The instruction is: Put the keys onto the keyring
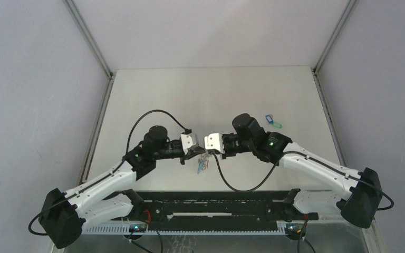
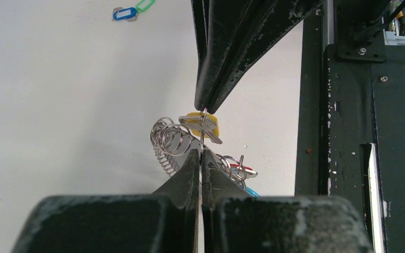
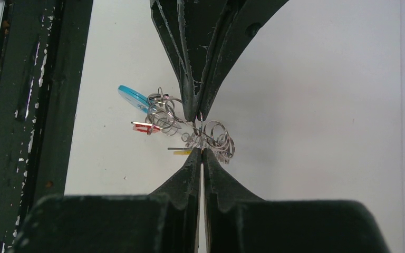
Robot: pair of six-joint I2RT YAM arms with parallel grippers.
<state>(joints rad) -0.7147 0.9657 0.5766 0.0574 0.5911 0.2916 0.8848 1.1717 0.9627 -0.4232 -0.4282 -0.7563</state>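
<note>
Both grippers meet tip to tip above the middle of the table, each shut on a thin wire loop of the keyring (image 2: pixel 170 141). The left gripper (image 2: pixel 201 153) comes from below in its own view, the right gripper (image 2: pixel 205 108) from above. The yellow key (image 2: pixel 202 123) sits on that wire just under the right fingertips. A red tag (image 2: pixel 241 169) and the cyan piece (image 2: pixel 251 191) hang beside the left fingers. In the right wrist view the right gripper (image 3: pixel 201 150) faces the left gripper (image 3: pixel 197 117), with the keyring (image 3: pixel 164 113) between and the yellow key (image 3: pixel 182 152) edge-on. The blue key (image 1: pixel 268 119) and green key (image 1: pixel 277 125) lie joined on the table.
The black rail (image 1: pixel 211 211) of the arm bases runs along the near edge, close below the hanging bundle (image 1: pixel 201 164). Grey walls and metal frame posts (image 1: pixel 87 37) enclose the table (image 1: pixel 211 95) on three sides.
</note>
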